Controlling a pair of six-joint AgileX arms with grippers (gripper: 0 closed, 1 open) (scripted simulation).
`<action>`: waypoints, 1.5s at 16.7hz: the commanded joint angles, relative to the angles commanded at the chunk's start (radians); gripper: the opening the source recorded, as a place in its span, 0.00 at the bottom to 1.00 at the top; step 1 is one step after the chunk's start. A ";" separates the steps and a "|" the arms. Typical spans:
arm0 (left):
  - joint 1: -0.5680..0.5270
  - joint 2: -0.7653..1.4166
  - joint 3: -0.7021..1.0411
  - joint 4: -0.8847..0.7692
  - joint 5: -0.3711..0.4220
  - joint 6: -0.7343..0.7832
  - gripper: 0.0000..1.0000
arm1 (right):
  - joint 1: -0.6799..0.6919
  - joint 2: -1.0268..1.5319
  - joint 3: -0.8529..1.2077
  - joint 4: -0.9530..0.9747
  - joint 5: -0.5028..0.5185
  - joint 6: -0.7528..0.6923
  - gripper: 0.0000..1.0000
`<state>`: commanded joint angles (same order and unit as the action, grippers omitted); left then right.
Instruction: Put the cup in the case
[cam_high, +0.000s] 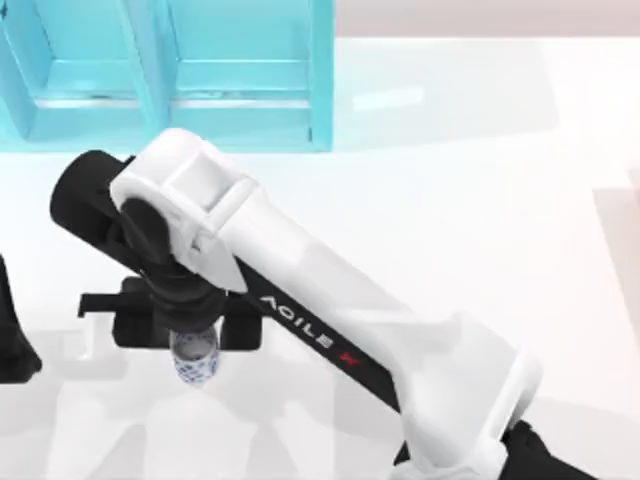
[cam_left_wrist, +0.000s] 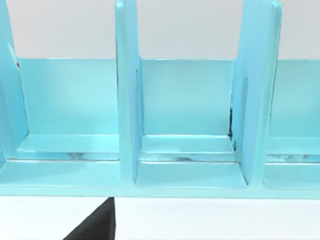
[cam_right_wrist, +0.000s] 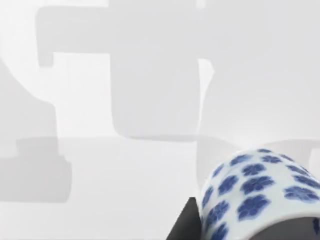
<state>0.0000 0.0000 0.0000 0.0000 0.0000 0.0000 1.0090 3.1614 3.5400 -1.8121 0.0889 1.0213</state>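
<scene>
- right gripper (cam_high: 195, 345) clamped on the cup (cam_high: 196, 359), lower left of the top view.
- the case (cam_high: 240, 90) at upper left awaits; carry and placing remain.

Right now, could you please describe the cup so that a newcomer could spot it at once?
Follow the big white right arm to its black gripper at the table's left front. The cup pokes out beneath it: small, white with blue flowers, the sole patterned item.

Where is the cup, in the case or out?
Out. The cup hangs from the right hand over the table, short of the case.
</scene>
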 joint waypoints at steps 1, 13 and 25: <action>0.000 0.000 0.000 0.000 0.000 0.000 1.00 | -0.003 -0.003 -0.005 0.001 0.002 -0.010 0.00; 0.000 0.000 0.000 0.000 0.000 0.000 1.00 | -0.448 -0.488 -0.613 0.203 0.015 -0.666 0.00; 0.000 0.000 0.000 0.000 0.000 0.000 1.00 | -1.230 -1.187 -1.565 0.456 -0.120 -1.325 0.00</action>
<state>0.0000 0.0000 0.0000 0.0000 0.0000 0.0000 -0.2207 1.9746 1.9751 -1.3564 -0.0309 -0.3040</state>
